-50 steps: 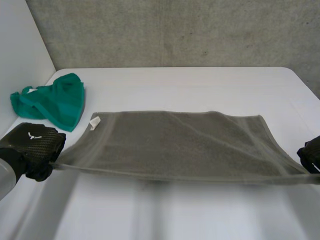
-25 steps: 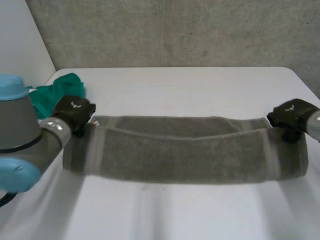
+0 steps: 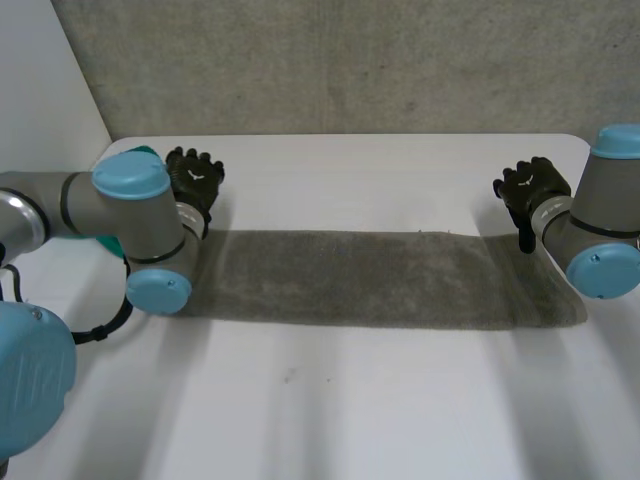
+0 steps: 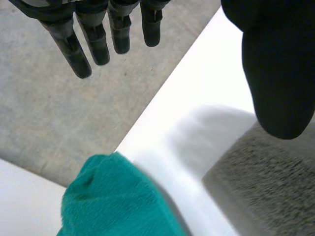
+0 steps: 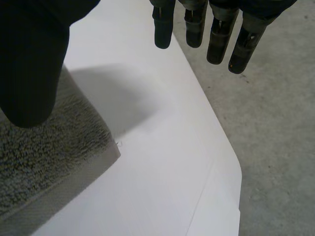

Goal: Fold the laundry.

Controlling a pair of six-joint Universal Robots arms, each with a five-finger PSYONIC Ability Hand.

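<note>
A grey towel (image 3: 380,278) lies flat on the white table (image 3: 380,400) as a long folded strip. My left hand (image 3: 195,180) hovers just past the towel's far left corner, its fingers (image 4: 93,42) straight and its thumb (image 4: 275,73) spread away from them, holding nothing. Beneath that thumb lies the towel's corner (image 4: 266,187). My right hand (image 3: 530,188) hangs over the far right corner, likewise open, with straight fingers (image 5: 211,29) and its thumb (image 5: 29,64) above the towel's end (image 5: 44,162). Neither hand touches the cloth.
A crumpled green cloth (image 4: 113,196) lies at the table's far left, beside my left arm (image 3: 130,215). The table's right corner (image 5: 216,162) is close to my right hand, with concrete floor (image 5: 275,128) beyond it. Concrete floor lies behind the table.
Both hands carried the towel's near edge over to its far edge, folding it in half. They then let go, opened and moved just past the far corners.
</note>
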